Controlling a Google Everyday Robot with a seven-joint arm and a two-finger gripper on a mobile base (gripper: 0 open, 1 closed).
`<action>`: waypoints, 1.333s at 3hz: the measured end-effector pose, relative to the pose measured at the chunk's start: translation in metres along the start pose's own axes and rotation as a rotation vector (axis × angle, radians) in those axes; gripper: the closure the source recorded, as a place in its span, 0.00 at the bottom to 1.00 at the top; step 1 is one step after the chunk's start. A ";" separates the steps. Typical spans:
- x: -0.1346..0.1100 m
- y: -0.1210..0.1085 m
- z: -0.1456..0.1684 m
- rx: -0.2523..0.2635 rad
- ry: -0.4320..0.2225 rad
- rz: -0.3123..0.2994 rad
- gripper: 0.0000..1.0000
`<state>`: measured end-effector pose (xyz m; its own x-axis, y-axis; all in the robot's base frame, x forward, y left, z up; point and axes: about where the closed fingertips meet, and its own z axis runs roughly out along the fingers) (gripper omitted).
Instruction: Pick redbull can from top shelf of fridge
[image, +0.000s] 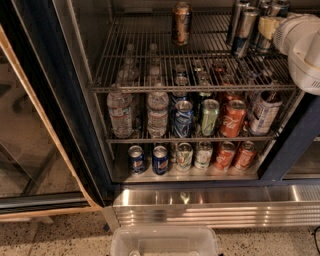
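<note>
Left edge first: the fridge's glass door (35, 150) sits off to that side, and past the dark blue frame of the fridge (65, 100) the opening is uncovered.

Moving along the top shelf, the silver wire-grid rack (150, 55): 1 wider brown-gold can (181, 22) stands alone at the back middle. Not mine.

Further right, there they are, a cluster of tall slim silver cans with blue panels in the back right corner. The redbull can (246, 30) just right of the cluster's near-left one is the 1 I judge to be my target. As far as I can see, it is upright.

My claw (266, 27), the cream-coloured tip ahead of my rounded white arm (300, 45), is at that can, in among the cluster. It has hold of the can, though how far open or closed the claw is, I cannot tell from here.

So I reckon this is the lift step, with the grasp already made. The next move calls for care: keep hold of the can, don't knock its neighbours, then lift clear of the rods and draw straight out through the opening.
</note>
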<state>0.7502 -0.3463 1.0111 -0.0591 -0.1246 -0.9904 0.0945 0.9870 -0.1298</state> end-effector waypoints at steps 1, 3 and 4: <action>-0.013 -0.003 -0.015 0.004 -0.022 -0.005 1.00; -0.018 -0.012 -0.064 0.011 -0.013 0.008 1.00; -0.006 -0.004 -0.085 -0.017 0.023 0.032 1.00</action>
<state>0.6653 -0.3404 1.0215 -0.0792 -0.0907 -0.9927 0.0794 0.9921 -0.0970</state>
